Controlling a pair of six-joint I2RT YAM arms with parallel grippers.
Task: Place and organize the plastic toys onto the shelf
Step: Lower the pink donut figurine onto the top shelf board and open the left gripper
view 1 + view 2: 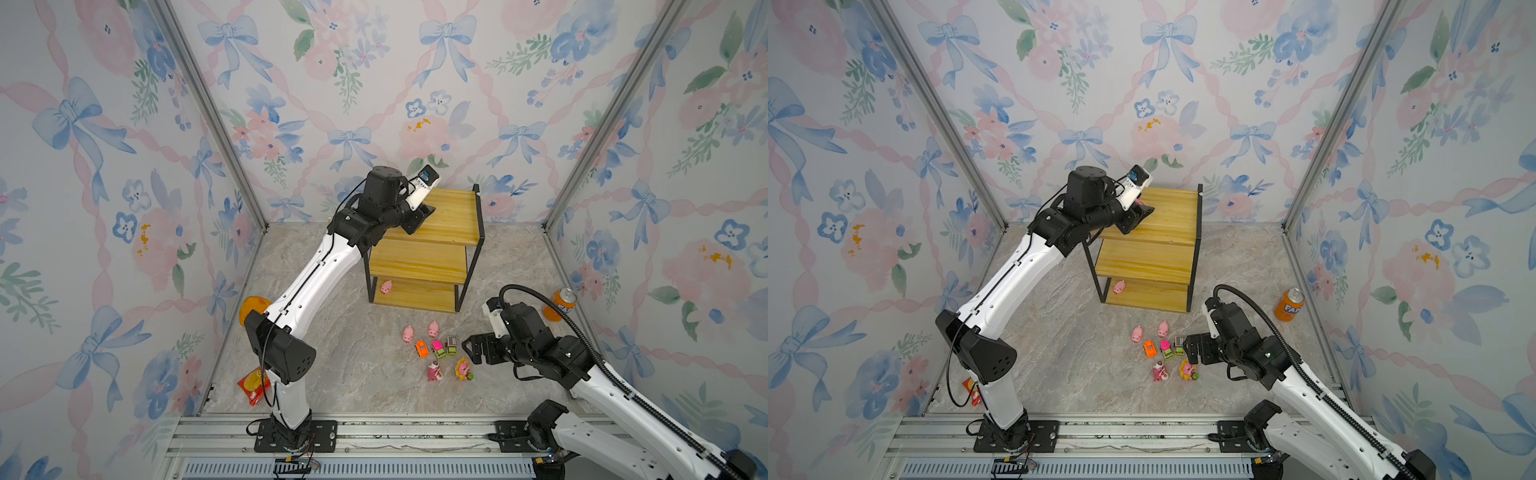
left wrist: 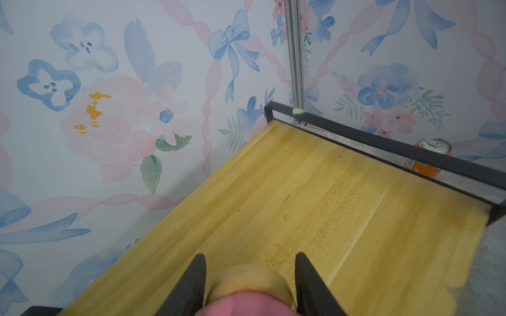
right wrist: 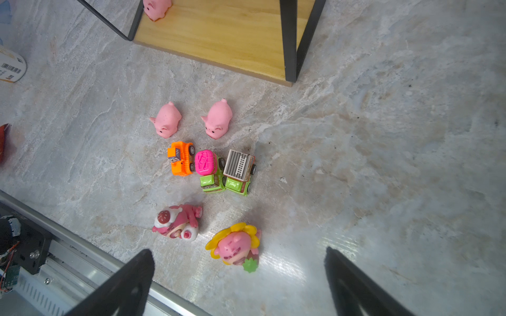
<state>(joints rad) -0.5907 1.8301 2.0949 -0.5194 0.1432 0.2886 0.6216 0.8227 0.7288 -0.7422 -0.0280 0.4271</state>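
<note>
Evidently mid-placement, I held a blurred pink-and-yellow toy (image 2: 246,290) pinched in the left fingers (image 2: 191,287) over the top board (image 2: 328,191) of the shelf (image 1: 415,259), the right fingers (image 3: 128,281) spread above the loose toys (image 3: 208,169) on the worktop (image 3: 383,164); next, I judged: lower, release, retreat cleanly.

Yellow three-tier shelf (image 1: 419,259), one pig (image 1: 386,286) on bottom board (image 1: 419,297); two pigs (image 3: 167,120), three cars (image 3: 180,161), two figurines (image 3: 175,223) in front.
</note>
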